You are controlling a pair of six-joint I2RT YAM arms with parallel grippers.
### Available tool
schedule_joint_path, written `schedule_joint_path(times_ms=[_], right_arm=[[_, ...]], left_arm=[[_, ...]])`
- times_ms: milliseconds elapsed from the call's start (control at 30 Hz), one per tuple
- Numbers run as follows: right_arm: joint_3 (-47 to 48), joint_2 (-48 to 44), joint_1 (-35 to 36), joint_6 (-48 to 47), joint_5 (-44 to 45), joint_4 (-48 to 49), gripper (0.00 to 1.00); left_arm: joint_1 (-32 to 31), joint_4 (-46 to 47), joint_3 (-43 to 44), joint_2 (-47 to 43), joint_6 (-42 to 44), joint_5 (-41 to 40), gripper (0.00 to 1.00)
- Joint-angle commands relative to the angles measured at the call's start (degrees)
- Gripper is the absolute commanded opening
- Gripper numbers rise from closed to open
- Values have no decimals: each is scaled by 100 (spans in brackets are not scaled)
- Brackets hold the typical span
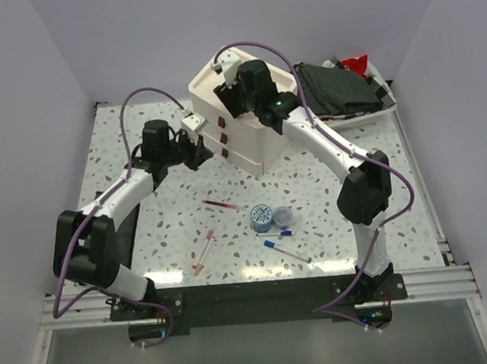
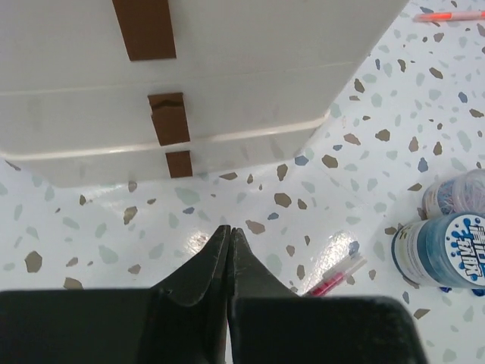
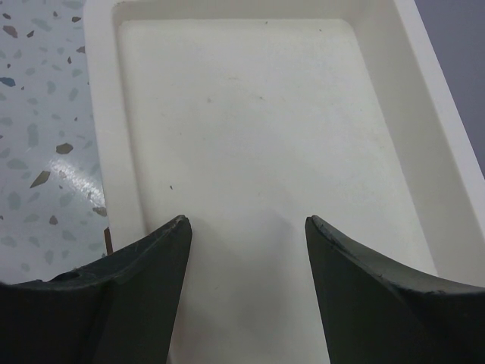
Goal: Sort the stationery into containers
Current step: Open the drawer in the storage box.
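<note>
The cream cabinet stands at the back centre, with three brown handles facing my left gripper. My left gripper is shut and empty, well above the table just in front of the handles, in the left wrist view. My right gripper is open and empty above the cabinet's recessed top, in the right wrist view. On the table lie a maroon pen, a blue-topped round tub and a clear one, a pink pen and white pens with blue caps. The tubs also show in the left wrist view.
A white tray of dark cloths sits at the back right beside the cabinet. An orange pen lies at the top right of the left wrist view. White walls close the table at left, back and right.
</note>
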Motion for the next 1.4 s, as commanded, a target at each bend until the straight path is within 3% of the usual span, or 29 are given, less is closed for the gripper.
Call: schedule_joint_path(times_ms=[0, 33, 67, 467, 600, 733, 1033, 1167, 1200, 1267, 1367], right_arm=[[-52, 375, -48, 42, -82, -746, 67], [-43, 392, -39, 51, -99, -746, 67], [-43, 410, -48, 51, -91, -746, 67], [-43, 436, -48, 60, -56, -738, 67], [-78, 419, -48, 42, -38, -720, 67], [-61, 454, -39, 51, -20, -702, 67], [9, 533, -57, 95, -47, -720, 68], [18, 550, -83, 112, -64, -720, 67], [18, 550, -83, 112, -64, -720, 67], [10, 559, -92, 112, -56, -720, 67], [9, 559, -92, 112, -64, -720, 67]], left_arm=[[59, -111, -243, -120, 149, -75, 21], [50, 141, -260, -76, -26, -136, 40], [33, 248, -269, -32, -80, -198, 99], [-292, 1014, 477, 917, -440, -919, 100], [-424, 1032, 714, 1075, -414, -1067, 92], [-451, 1119, 951, 1295, -546, -963, 74], [-521, 1172, 1189, 1620, -704, -902, 53], [-521, 1190, 1225, 1682, -783, -937, 37], [-521, 1199, 1233, 1700, -801, -937, 25], [-521, 1234, 1233, 1726, -801, -928, 15], [-521, 1260, 1233, 1761, -801, -972, 14]])
